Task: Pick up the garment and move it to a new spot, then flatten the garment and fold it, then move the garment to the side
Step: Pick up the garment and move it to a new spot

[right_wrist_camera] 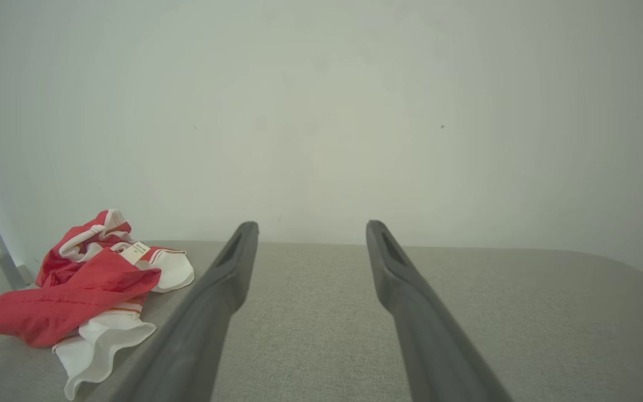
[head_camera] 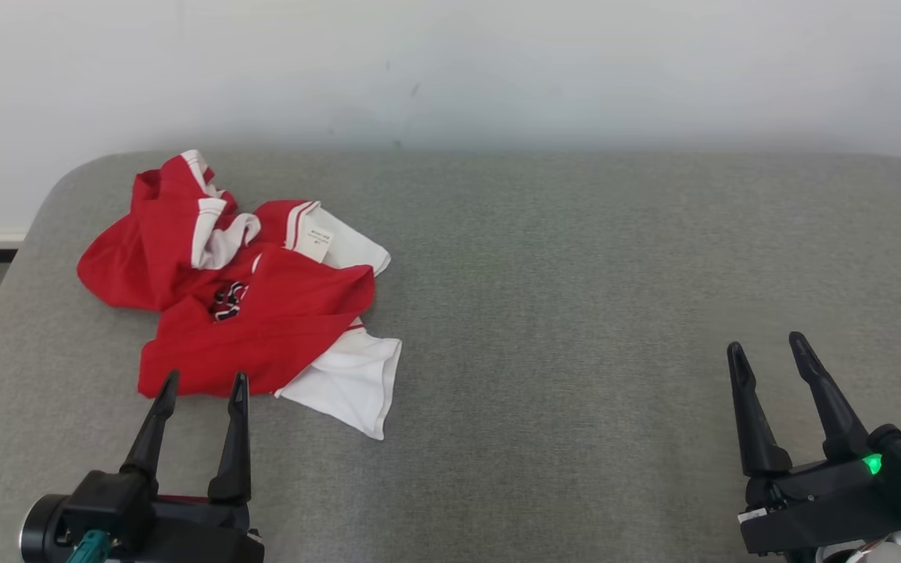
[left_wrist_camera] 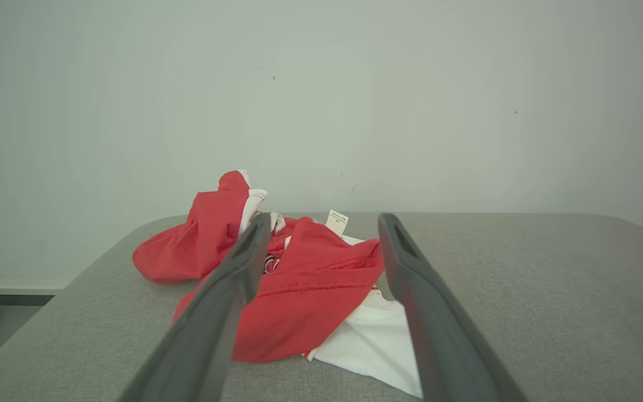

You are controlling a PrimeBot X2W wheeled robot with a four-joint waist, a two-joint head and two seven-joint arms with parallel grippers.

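Toward the upper left the garment (head_camera: 247,305) lay crumpled; left gripper (head_camera: 206,377), spread wide just below, would best pinch a thick red fold. Right gripper (head_camera: 766,344) gaped too.

Crumpled red-and-white fabric garment (head_camera: 263,313) sits on the grey padded table (head_camera: 576,313), just ahead of left gripper (head_camera: 206,377), far from right gripper (head_camera: 766,344).

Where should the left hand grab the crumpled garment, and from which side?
Grip the bunched red near edge of the garment, probably easiest. The open left hand faces it, so come in from the robot's side, low over the table. That fold stands raised; the white flap lies flat.
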